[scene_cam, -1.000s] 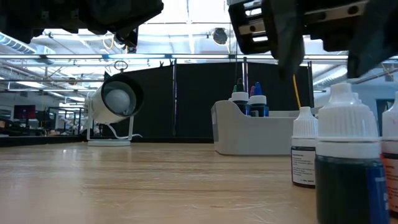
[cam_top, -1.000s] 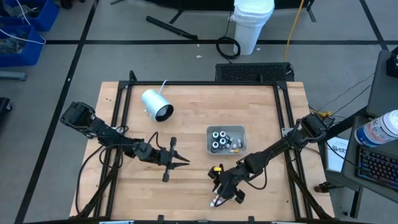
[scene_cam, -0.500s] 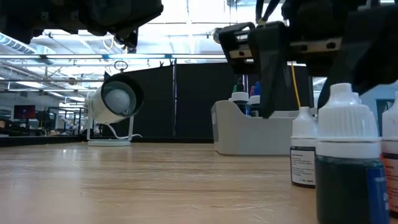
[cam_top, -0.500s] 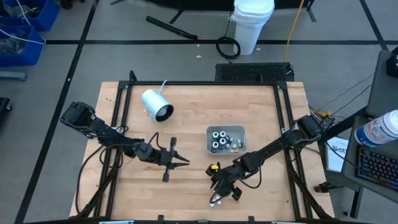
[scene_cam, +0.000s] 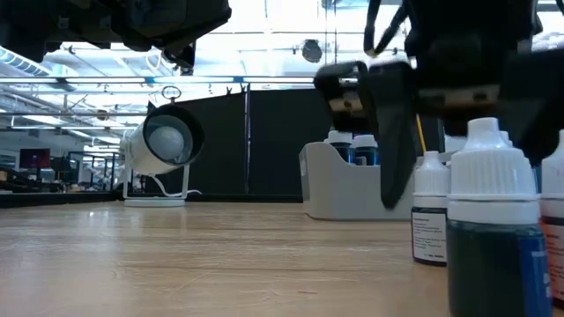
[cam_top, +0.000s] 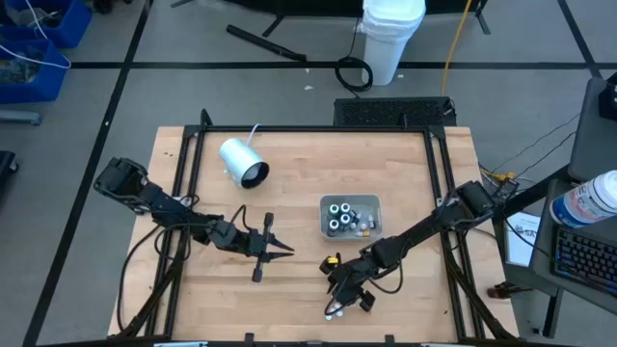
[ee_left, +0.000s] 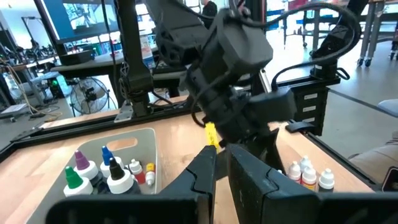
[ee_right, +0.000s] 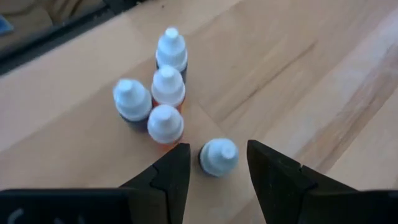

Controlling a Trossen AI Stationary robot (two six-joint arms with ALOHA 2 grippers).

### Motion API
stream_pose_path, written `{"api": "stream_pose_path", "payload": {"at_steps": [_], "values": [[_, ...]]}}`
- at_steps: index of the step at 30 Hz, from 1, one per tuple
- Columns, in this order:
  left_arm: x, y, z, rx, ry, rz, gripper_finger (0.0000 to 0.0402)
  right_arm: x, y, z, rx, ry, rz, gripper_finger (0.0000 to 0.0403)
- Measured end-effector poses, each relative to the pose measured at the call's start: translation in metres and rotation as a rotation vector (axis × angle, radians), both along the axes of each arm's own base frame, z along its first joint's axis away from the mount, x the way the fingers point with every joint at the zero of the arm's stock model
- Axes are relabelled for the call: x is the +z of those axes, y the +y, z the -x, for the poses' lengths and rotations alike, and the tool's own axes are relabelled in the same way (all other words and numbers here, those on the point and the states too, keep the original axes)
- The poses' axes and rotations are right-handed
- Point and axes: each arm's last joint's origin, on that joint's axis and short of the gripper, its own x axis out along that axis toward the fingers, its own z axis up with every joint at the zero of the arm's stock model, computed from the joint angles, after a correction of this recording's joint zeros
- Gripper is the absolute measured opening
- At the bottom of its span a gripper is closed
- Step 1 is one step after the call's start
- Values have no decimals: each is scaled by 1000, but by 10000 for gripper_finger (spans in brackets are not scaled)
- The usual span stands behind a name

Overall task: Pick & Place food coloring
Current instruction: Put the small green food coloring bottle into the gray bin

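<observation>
Several food coloring bottles (ee_right: 158, 102) with white caps stand upright in a cluster near the table's front edge (cam_top: 332, 312). One more bottle (ee_right: 219, 155) stands a little apart from them. My right gripper (ee_right: 217, 149) is open and slants down over this bottle, one finger on either side, with no touch showing. More bottles (ee_left: 102, 169) stand in the grey tray (cam_top: 349, 214). My left gripper (cam_top: 273, 249) is slightly open and level over the table's left middle, holding nothing.
A big white cylinder (cam_top: 242, 162) with a dark mouth lies at the far left of the table. The grey tray stands just beyond my right gripper. Black frame rails (cam_top: 183, 193) run along the table's sides. Bare wood lies between the two grippers.
My right gripper has come down toward the bottles at the table's near edge and a little toward the left, its fingers as far apart as before. The bottles have not moved.
</observation>
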Motion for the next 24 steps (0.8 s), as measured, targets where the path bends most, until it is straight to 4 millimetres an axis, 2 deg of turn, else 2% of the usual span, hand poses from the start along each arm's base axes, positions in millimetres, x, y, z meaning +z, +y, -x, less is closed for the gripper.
{"api": "stream_pose_path", "payload": {"at_steps": [11,24], "values": [[-1,0,0,0,11,-5,47,9,-1,-1,-15,-27,-29,148],[-1,0,0,0,11,-6,47,8,1,0,-53,25,-85,148]]}}
